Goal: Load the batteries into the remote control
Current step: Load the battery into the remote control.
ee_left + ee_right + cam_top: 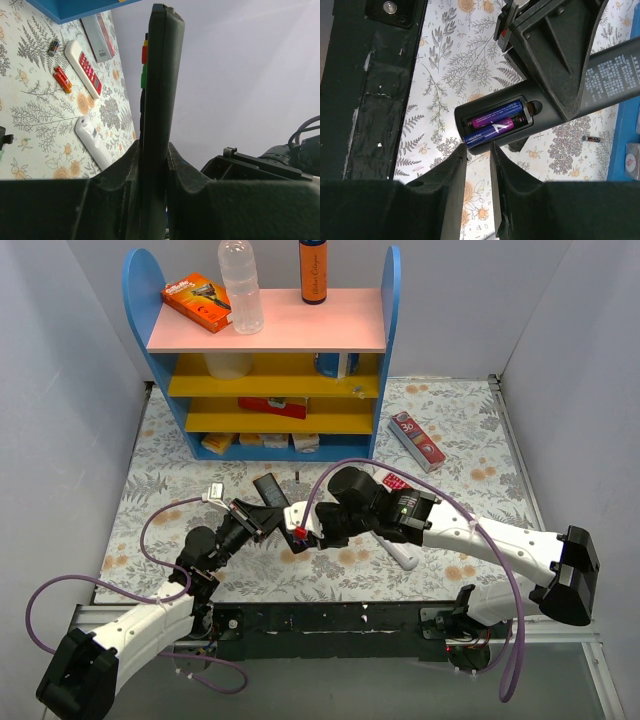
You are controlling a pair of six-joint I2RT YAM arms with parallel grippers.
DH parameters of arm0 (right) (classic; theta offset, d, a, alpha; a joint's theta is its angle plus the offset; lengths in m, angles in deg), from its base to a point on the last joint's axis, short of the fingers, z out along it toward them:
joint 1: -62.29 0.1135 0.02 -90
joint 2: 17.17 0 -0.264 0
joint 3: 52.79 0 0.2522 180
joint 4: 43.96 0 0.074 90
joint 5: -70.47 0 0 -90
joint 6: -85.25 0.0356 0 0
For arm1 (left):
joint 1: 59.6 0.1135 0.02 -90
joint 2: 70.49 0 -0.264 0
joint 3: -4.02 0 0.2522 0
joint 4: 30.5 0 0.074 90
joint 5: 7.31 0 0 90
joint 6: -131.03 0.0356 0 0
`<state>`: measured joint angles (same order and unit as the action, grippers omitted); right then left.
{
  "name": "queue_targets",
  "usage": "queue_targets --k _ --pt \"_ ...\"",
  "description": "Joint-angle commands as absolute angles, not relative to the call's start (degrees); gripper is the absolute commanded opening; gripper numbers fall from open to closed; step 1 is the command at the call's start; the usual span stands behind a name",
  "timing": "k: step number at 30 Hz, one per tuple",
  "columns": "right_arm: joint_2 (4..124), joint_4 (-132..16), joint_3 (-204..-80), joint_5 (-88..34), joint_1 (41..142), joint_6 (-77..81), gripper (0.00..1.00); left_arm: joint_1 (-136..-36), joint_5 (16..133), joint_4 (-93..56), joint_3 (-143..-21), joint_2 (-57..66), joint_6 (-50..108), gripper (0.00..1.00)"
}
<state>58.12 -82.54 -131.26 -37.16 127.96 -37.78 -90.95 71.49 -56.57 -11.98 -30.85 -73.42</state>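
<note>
The remote (612,75) is held in the air over the near half of the bench (450,440), roughly midway between its left and right edges. The left pincer (152,147) is clamped on its front and back faces. Its back faces the right wrist camera, with the battery bay uncovered.

Two blue-and-purple batteries (495,125) lie side by side in the bay. The lower one looks slightly proud at its outer end, right at the lip, so by my reading it is not fully seated. The right pincer (478,147) sits just below that end, narrow, with nothing visible between its fingers. One fingertip is at or almost at the cell's tip; I cannot tell whether they touch.

Spare cells are down on the bench: an orange pair (62,80) and a dark one (53,47), beside a white remote (82,67) with red keys.

What could go wrong from here:
- An off-centre push on the proud end could lever the cell out instead of in — the contact spring would help throw it.
- A hard push could twist the remote in the left pincer, since it is gripped only by its front and back faces.
- A dropped cell would roll on the bench.
- Polarity cannot be read, so a reversed cell might go unnoticed.
- No bay cover is in view, and tipping the remote could spill both cells.
</note>
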Motion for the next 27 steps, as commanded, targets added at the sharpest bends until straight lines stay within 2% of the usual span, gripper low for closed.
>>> queue_targets --k 1,17,27 --pt "58.42 -81.89 -134.14 -39.05 127.85 -38.15 0.32 -91.07 71.0 -57.26 -9.57 -31.55 -83.33 0.0" --pt "59.82 -81.98 -134.58 -40.19 127.85 -37.97 0.31 -91.15 70.82 -57.26 -9.57 -31.99 -83.59 0.0" --pt "60.79 -81.1 -135.45 -38.78 127.85 -37.27 0.23 -91.07 70.56 -57.17 -9.57 -32.34 -83.59 0.0"
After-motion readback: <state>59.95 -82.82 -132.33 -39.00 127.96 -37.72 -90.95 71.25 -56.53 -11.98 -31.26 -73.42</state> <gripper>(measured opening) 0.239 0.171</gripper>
